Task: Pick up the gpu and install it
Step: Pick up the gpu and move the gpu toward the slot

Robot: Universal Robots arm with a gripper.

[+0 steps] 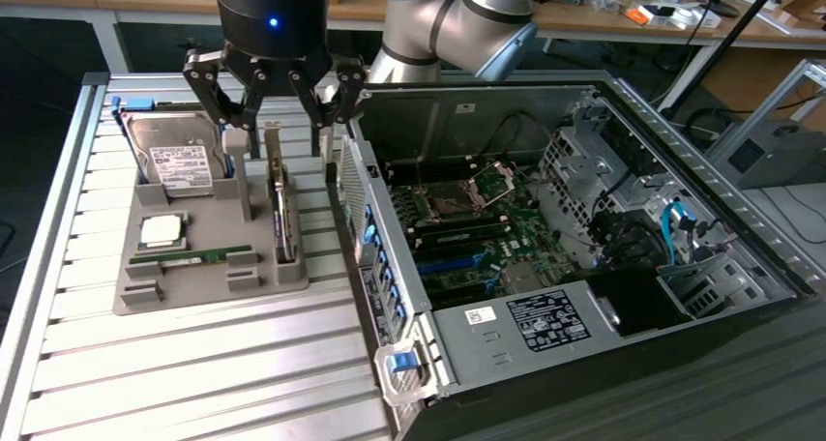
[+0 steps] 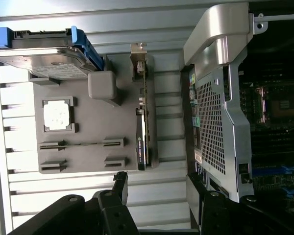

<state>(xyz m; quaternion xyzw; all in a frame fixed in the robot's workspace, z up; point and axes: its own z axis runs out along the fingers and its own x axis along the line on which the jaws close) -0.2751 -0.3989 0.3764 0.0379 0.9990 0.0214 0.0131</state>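
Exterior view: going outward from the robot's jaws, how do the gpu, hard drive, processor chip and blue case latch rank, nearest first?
1. gpu, directly beneath the gripper, jaws open.
2. hard drive, toward the exterior view's left.
3. processor chip, in front of the drive.
4. blue latch, toward the exterior view's right.

The gpu [image 1: 281, 214] is dark with a silver bracket; its tray [image 1: 207, 279] is plain grey. The hard drive [image 1: 174, 156] is silver, white-labelled. The pincer [image 1: 278, 124] is black, the surface [image 1: 193, 364] ribbed silver.
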